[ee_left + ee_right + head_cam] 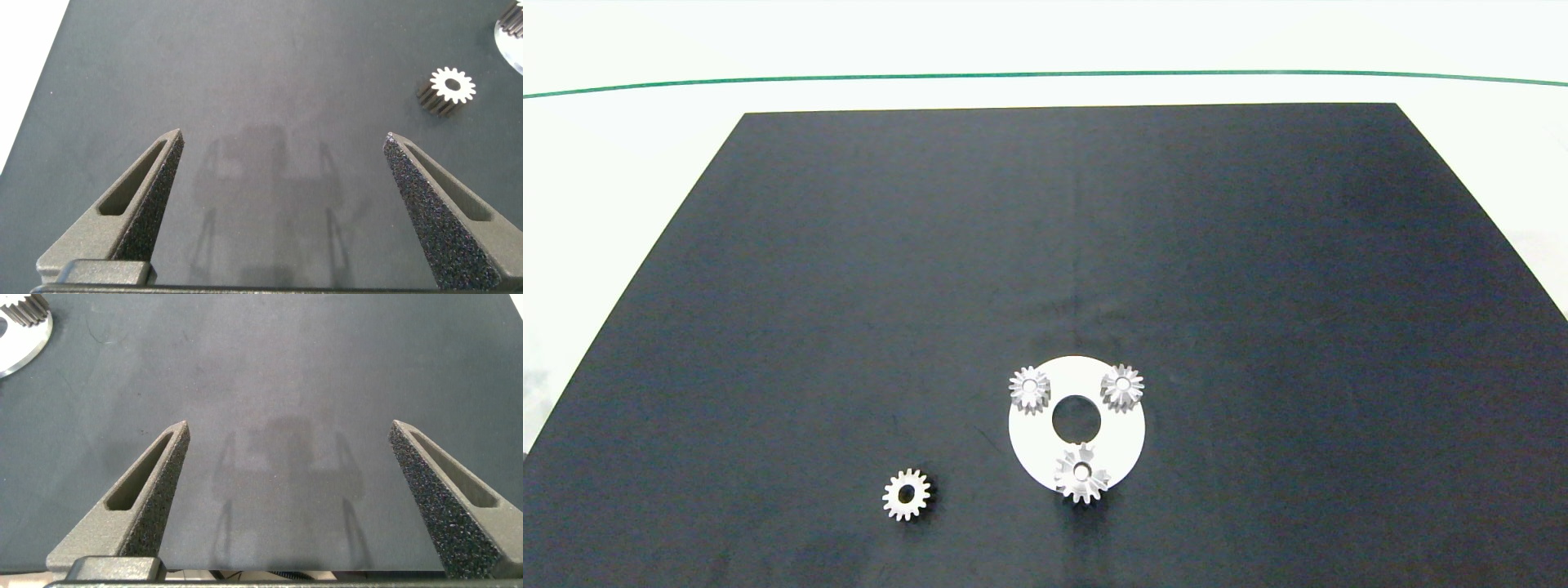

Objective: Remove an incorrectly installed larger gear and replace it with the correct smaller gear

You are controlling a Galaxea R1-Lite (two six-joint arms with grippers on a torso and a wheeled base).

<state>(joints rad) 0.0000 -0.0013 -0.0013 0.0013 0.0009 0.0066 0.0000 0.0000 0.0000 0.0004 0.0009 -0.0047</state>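
Note:
A white ring-shaped plate (1119,441) lies on the black mat near the front centre. The larger gear (1082,474), star-toothed, sits on the plate's near peg. Two small gears (1029,389) (1122,385) sit on the far pegs. The smaller gear (907,494) (448,88) lies loose on the mat, left of the plate. Neither arm shows in the head view. My left gripper (284,140) is open above bare mat, the smaller gear well off to one side. My right gripper (288,429) is open over bare mat, with the plate's edge (23,349) at a corner of its view.
The black mat (1045,245) covers most of the white table. A green line (1045,75) runs across the table beyond the mat's far edge.

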